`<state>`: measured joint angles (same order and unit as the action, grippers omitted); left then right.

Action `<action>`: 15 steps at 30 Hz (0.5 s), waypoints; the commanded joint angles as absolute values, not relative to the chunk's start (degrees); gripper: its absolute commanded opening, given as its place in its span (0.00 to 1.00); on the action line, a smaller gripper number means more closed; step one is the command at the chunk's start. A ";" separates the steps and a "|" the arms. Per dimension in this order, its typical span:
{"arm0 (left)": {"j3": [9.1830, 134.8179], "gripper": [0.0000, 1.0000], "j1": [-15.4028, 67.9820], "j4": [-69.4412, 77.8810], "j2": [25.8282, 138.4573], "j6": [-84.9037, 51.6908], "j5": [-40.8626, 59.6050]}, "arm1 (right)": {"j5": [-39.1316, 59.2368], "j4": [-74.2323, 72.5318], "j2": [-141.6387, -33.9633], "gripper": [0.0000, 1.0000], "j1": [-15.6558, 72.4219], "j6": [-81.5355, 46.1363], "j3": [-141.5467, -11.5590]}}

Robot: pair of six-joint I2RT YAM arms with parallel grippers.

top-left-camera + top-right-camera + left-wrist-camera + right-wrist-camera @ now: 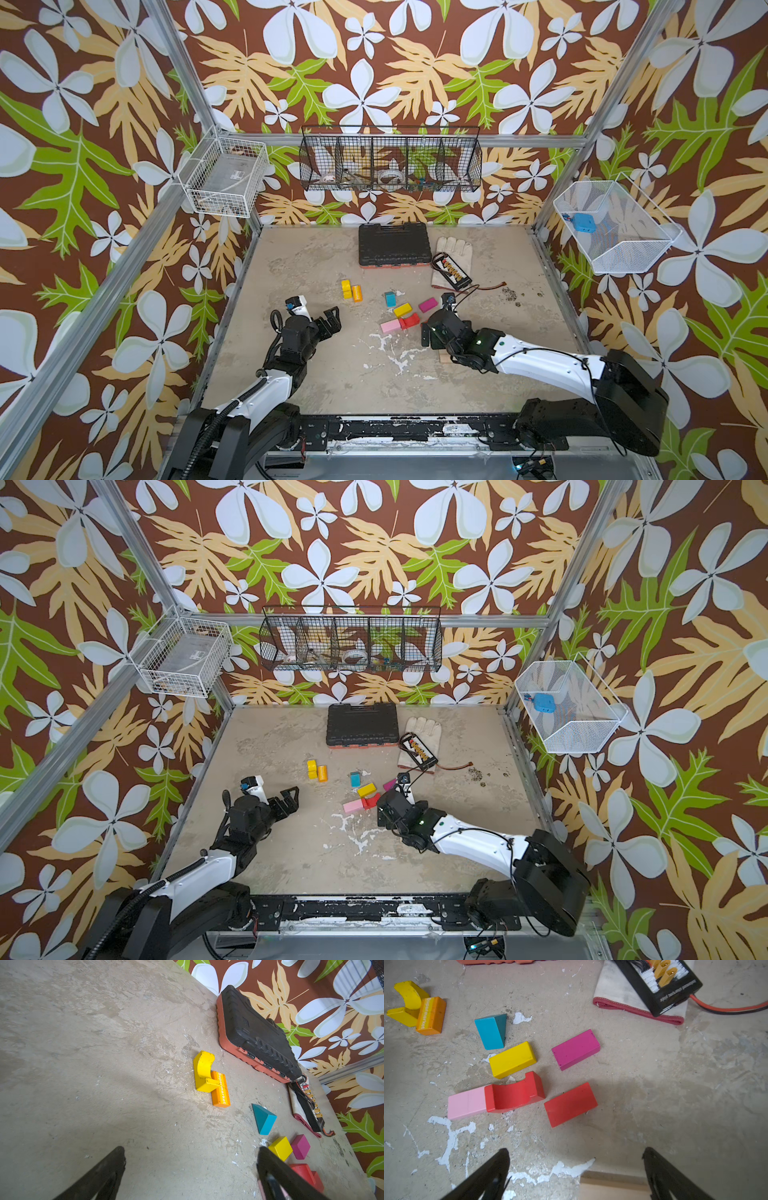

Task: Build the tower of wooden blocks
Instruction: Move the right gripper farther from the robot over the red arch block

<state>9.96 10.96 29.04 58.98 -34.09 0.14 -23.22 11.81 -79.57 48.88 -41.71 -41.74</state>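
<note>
Floral wallpaper wraps a metal-framed work cell, seen from above.
Brown wallpaper [374, 62] printed with white flowers and tan and green leaves covers the back and side walls in both top views, edged by silver aluminium frame rails [183, 70]. A black wire basket with compartments [390, 127] hangs at top centre, a white wire basket [218, 203] at upper left and a white mesh basket [631, 249] at right. The mottled beige tabletop [332, 365] below is flecked with white paint.

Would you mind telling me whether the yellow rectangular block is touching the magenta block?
Apart. The right wrist view shows bare table between the yellow rectangular block and the magenta block.
</note>
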 commanded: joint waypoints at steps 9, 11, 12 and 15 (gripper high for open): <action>9.31 1.00 11.12 31.82 58.16 -33.57 0.54 | -19.76 9.49 -91.45 0.97 45.00 -38.62 -49.02; 9.33 1.00 11.12 31.82 58.49 -33.57 0.53 | -18.93 9.23 -92.29 0.92 44.96 -37.33 -50.35; 9.55 1.00 11.16 31.85 58.69 -33.51 0.66 | -18.97 9.30 -92.59 0.89 44.94 -37.09 -50.86; 9.55 1.00 11.11 31.82 58.72 -33.40 0.79 | -18.43 8.08 -93.05 0.81 44.94 -36.37 -51.74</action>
<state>9.34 11.09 30.30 58.76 -33.87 0.49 -19.16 9.54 -92.62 45.01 -38.00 -50.94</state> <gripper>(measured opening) 0.998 0.828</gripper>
